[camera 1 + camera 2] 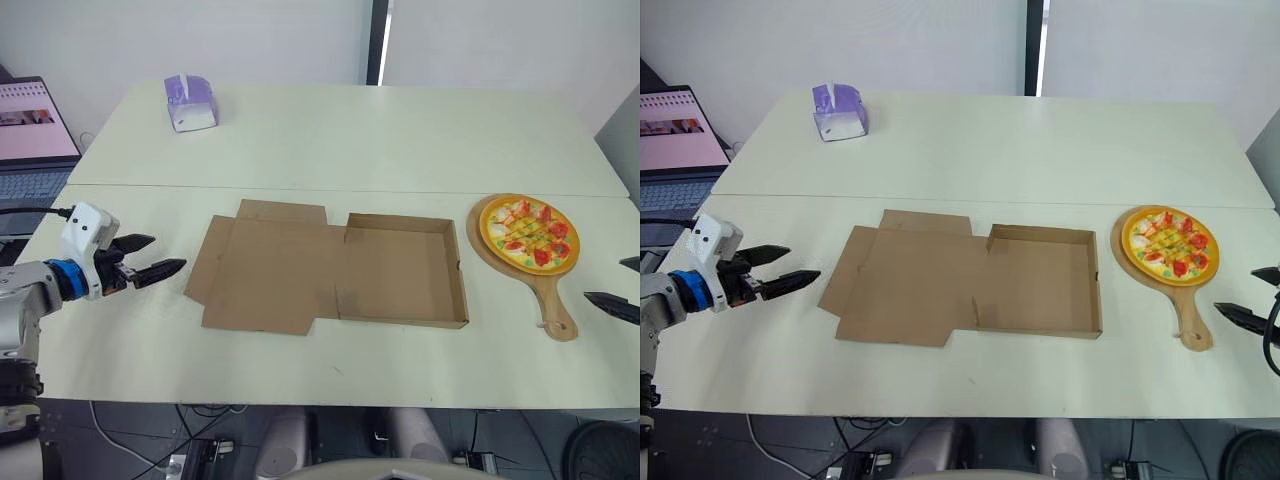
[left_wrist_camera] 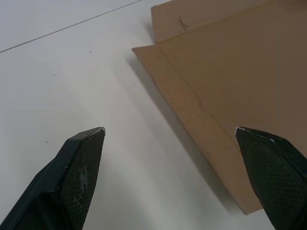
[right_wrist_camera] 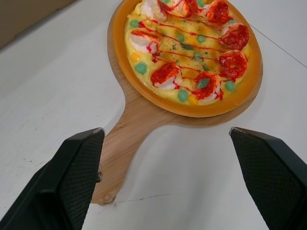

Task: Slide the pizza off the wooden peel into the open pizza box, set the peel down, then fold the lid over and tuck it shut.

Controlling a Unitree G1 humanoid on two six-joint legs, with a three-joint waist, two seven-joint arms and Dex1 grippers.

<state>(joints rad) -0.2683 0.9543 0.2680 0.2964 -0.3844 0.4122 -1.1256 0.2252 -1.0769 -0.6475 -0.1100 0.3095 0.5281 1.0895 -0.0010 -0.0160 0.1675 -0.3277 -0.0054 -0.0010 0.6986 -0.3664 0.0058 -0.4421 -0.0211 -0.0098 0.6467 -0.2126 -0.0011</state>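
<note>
On pale table (image 1: pixel 330 140), pizza box (image 1: pixel 400 268); white wall (image 1: pixel 200 40) behind

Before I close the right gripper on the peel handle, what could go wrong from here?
1. The handle lies flat on the table, so the open right gripper may slip off it.
2. The pizza rests loose on the peel; a tilted lift could slide it off early.
3. Nothing holds the pizza box, the left gripper open beside its lid; the peel could shove it.
</note>
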